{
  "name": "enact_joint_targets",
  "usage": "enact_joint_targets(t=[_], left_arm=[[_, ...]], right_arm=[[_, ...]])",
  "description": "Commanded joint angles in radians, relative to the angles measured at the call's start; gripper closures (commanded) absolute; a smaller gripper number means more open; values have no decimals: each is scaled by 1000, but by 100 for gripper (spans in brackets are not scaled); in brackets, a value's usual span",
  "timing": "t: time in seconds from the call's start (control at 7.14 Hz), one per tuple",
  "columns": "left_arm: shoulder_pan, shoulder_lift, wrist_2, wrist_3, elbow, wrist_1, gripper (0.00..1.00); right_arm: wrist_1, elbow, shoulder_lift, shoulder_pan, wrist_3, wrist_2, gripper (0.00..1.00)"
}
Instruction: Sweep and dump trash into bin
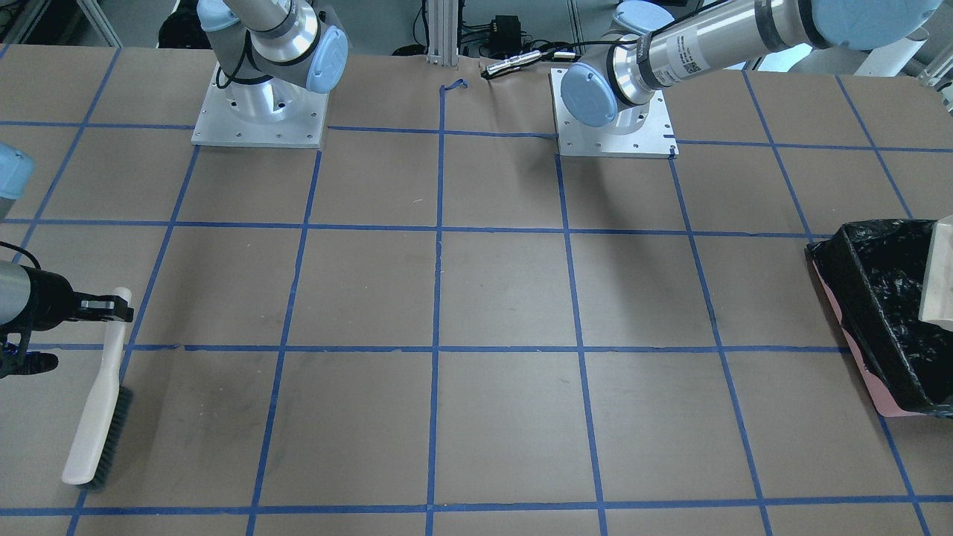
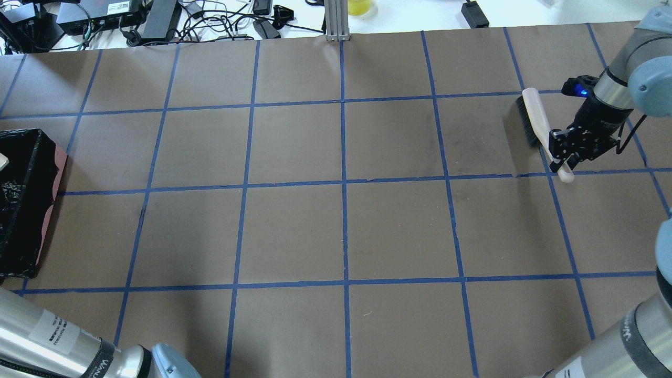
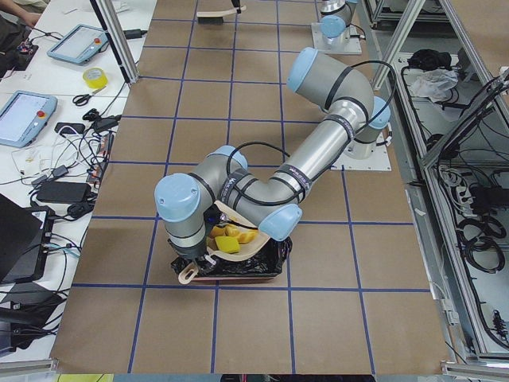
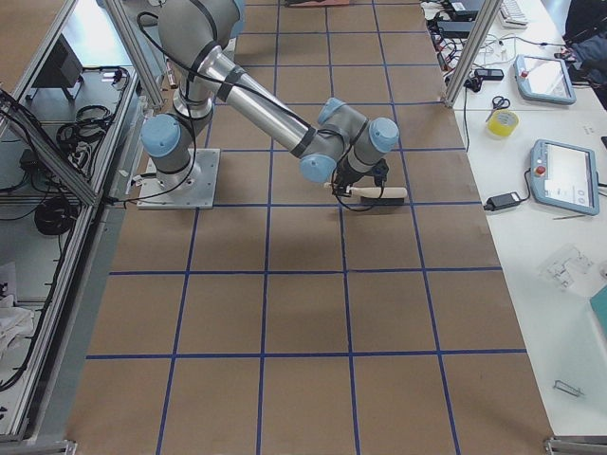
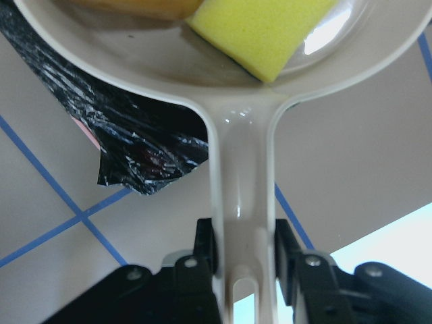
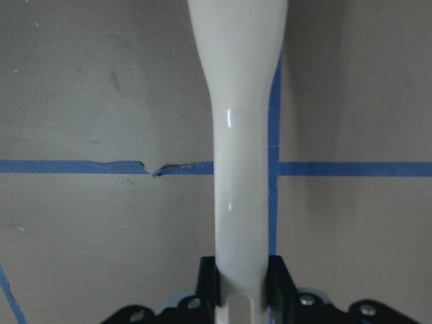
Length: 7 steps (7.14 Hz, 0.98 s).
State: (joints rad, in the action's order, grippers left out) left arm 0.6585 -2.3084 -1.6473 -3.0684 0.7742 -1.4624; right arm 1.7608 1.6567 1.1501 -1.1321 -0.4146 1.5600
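Left gripper (image 5: pixel 244 248): jaws clamped on the handle of the beige plastic dustpan (image 5: pixel 236 135), held over the pink rectangular bin with a crinkled black bag liner (image 1: pixel 864 320) at the table's left edge. Trash (image 3: pixel 231 239) rides in the pan: yellow-green sponge wedge (image 5: pixel 263 27), golden-brown lump (image 5: pixel 135 5) beside it; peel scraps not made out. Nothing dumped yet, by my reading.

Right gripper (image 6: pixel 244 277): jaws closed on the handle of the white brush with dark bristles (image 2: pixel 533 118), near the far right corner of the brown paper tabletop with blue tape grid (image 2: pixel 341 231). Bristle contact with the paper unclear.

Risks:
- Part of the pan hangs past the liner's rim. A tip toward that side would drop trash on the table.
- The light sponge may cling to the pan.
- The narrow handle could twist in the grip as the pan rotates.
- The pan lip may snag the loose liner.
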Motion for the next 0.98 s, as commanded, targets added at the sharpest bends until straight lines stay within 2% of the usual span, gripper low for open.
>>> enact_joint_targets(t=[0.0, 0.28, 0.42, 0.7, 0.84], left_arm=[[10, 21, 1, -64, 29, 37, 100], [10, 47, 3, -111, 97, 124, 100], [10, 58, 3, -159, 134, 184, 100], [16, 90, 0, -179, 192, 240, 100], [39, 107, 0, -196, 210, 264, 100]], right_arm=[[0, 0, -1, 0, 0, 0, 57], [2, -1, -1, 0, 0, 0, 53], [6, -11, 0, 0, 5, 0, 45], [45, -26, 13, -2, 19, 38, 11], [42, -49, 29, -8, 29, 38, 2]])
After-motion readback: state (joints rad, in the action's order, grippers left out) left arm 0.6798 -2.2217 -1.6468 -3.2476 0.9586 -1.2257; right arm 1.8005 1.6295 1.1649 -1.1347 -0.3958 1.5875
